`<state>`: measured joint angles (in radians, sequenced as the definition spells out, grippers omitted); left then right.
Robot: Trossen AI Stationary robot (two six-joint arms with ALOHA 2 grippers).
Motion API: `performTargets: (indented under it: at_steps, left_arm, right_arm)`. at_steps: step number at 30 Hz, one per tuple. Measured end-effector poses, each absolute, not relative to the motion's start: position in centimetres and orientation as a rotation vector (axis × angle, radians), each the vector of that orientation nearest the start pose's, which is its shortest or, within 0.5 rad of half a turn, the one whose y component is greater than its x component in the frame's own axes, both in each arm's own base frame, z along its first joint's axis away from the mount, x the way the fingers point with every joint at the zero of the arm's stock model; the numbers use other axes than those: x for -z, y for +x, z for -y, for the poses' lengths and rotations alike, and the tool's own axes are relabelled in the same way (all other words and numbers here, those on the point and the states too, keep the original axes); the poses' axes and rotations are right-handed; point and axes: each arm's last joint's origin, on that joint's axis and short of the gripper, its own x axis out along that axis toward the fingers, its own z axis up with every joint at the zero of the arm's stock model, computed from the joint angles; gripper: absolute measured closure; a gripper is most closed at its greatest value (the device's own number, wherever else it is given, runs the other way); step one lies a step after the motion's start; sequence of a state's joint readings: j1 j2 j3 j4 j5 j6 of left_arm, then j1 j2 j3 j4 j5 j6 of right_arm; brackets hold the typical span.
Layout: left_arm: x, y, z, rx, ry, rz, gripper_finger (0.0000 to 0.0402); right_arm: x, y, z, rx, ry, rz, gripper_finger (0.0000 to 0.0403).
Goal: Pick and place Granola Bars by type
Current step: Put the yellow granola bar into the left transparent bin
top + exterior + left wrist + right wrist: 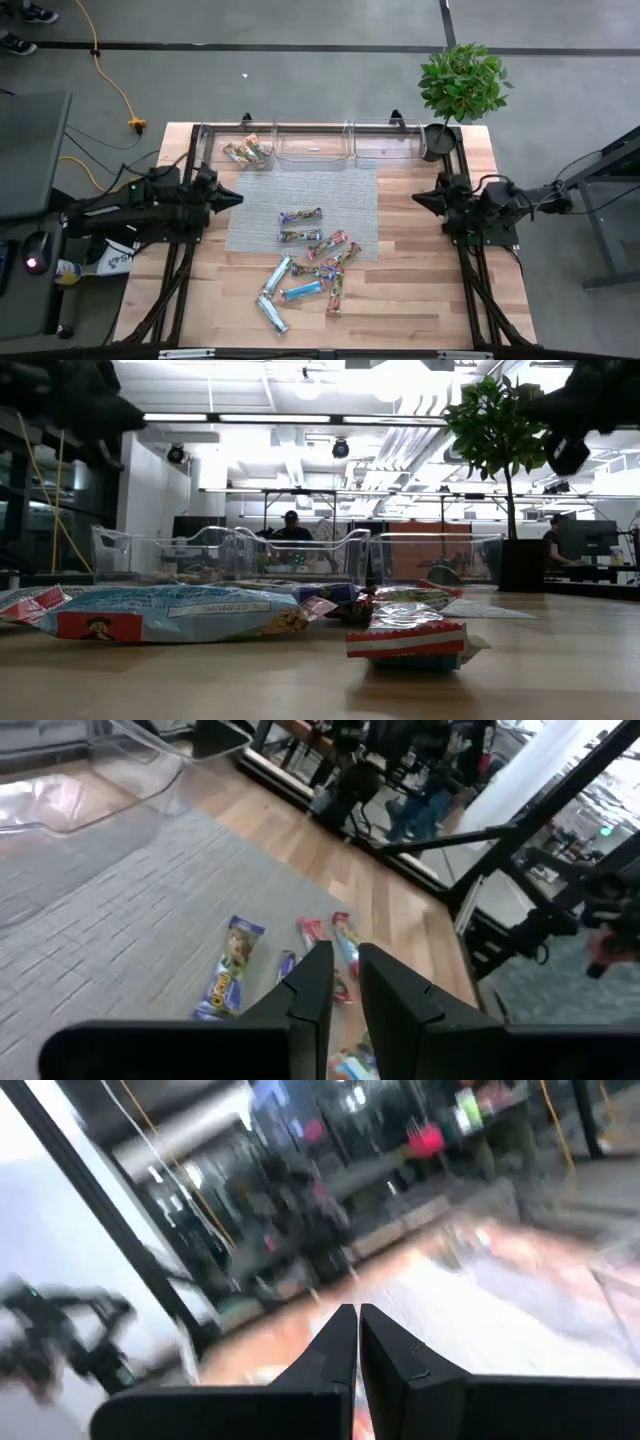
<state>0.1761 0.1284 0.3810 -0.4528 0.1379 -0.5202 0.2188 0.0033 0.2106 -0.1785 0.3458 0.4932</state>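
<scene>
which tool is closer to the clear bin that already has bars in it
Left. The left tool sits just in front of that bin at the table's left; the right tool is across the mat, near the plant side.

I see a wooden table carrying a grey woven mat, three clear bins along the far edge (the left one holds bars), a potted plant, and scattered Granola Bars.
</scene>
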Motion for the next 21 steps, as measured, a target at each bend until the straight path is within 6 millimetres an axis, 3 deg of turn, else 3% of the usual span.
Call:
performTargets:
  at_steps: [6, 12, 21]
  left_arm:
    - [-28.0, 4.6, -0.4, -0.102, -0.602, -0.182, 0.0394]
    - [-31.1, 2.0, 0.0, -0.173, -0.737, -0.296, 0.0398]
    - [-35.4, 3.6, -0.4, -0.304, -0.755, -0.597, 0.0397]
  right_arm:
    - [-21.4, 7.9, -0.8, 0.101, 0.498, 0.029, 0.0403]
    - [-21.2, 7.8, -0.8, 0.106, 0.491, 0.007, 0.0403]
    - [-20.6, 7.8, -0.8, 0.122, 0.502, -0.048, 0.0403]
